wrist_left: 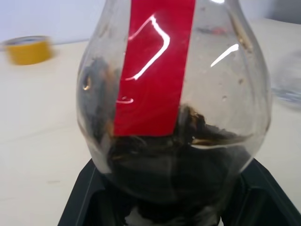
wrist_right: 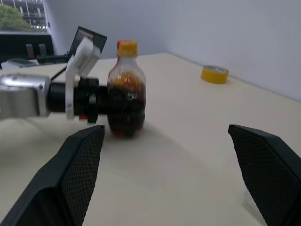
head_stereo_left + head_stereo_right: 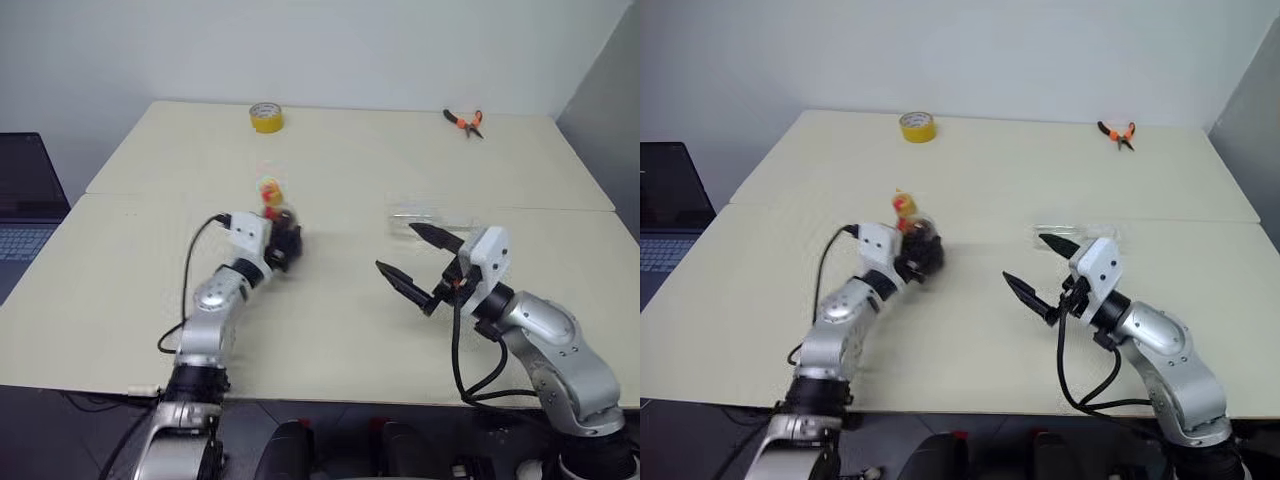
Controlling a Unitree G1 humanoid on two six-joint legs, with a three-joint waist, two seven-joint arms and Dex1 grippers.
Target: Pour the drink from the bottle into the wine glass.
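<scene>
Room: white wall, pale counter (image 3: 330, 330) made of two tops pushed together. Far side: yellow tape roll (image 3: 265, 117) and orange pliers (image 3: 464, 122). A laptop (image 3: 25, 205) sits off the left edge.

Bottle (image 2: 126, 99): left of centre, upright, base clear of the counter, carried by the left end effector. Yellow cap is on. The drink (image 1: 178, 169) fills roughly the lower half.

Left end effector (image 3: 283, 245): reaches in level and is clenched on the bottle's lower body. The left wrist view shows black pads against both sides of the round belly.

Right end effector (image 3: 397, 248): released, jaws spread wide, empty, hovering right of centre and facing the bottle.

Glass (image 3: 432, 220): faint clear shape just beyond the right end effector, well apart from the bottle. I cannot tell whether it stands or lies.

Handling, as judgement:
- Bottle is light and thin-walled plastic, so a hard squeeze will dent it. The smooth round belly may slip or roll in a two-pad grip; a low hold near the widest part looks sound.
- The cap must come off before pouring. The free right end effector suits that, taking the cap from the top.
- Glass is fragile and top-heavy. Hold it at the stem, or leave it standing untouched.
</scene>
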